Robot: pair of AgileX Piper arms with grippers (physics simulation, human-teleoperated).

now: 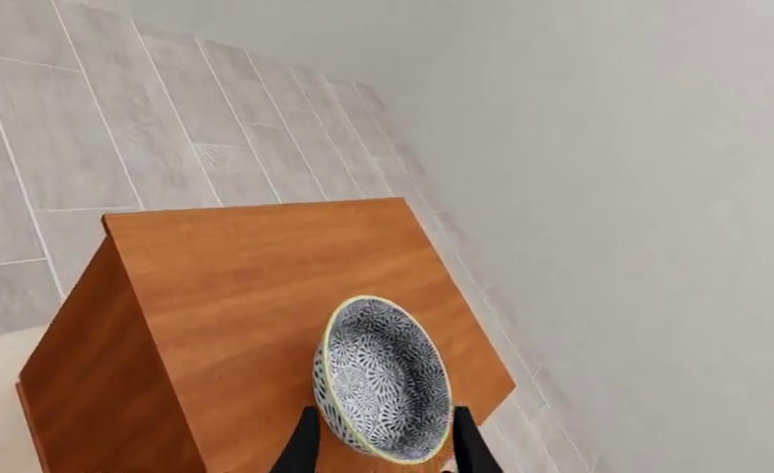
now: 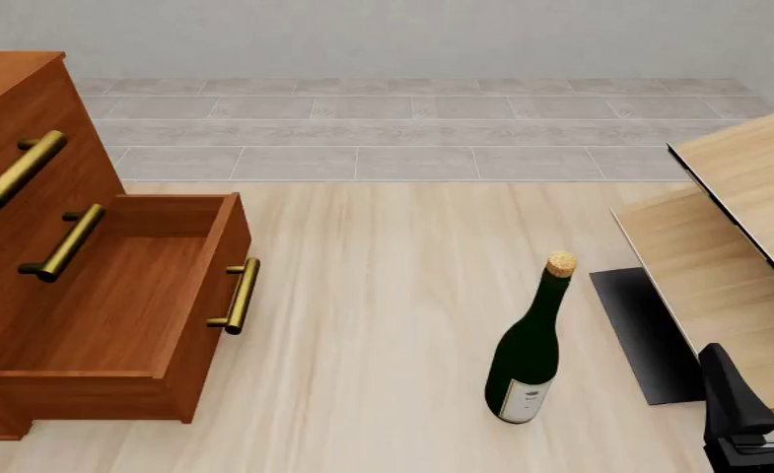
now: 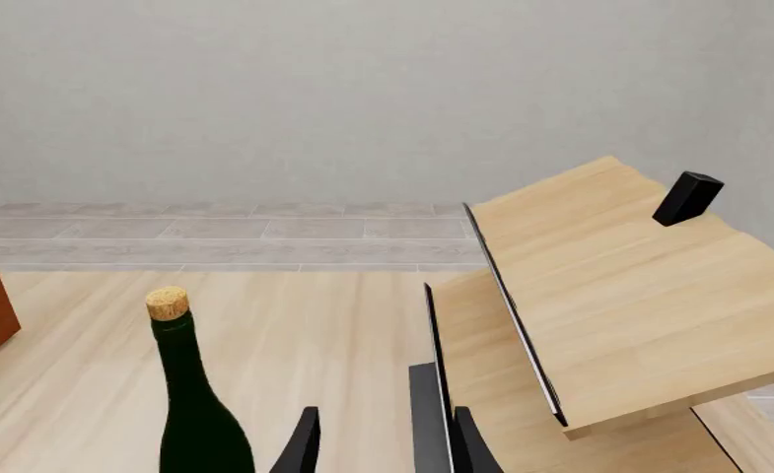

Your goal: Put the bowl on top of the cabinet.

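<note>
Left pincer (image 1: 380, 443) open, not holding the bowl (image 1: 384, 379) — it is upright, at the cabinet (image 1: 281, 286) top; contact with the wood unclear. Right pincer (image 3: 384, 443) low beside the wine bottle (image 2: 531, 345) — fingers apart, gripping nothing. Bottom drawer (image 2: 123, 305) open.

Both arms end in matte black parts. The left gripper (image 1: 380, 445) shows two slim, tapered black fingers (image 1: 305, 445), smooth and unmarked. The right gripper (image 3: 384, 443) has matching dark finger blades. In the front view, the right arm (image 2: 741, 409) is a blocky black housing at five o'clock.
</note>
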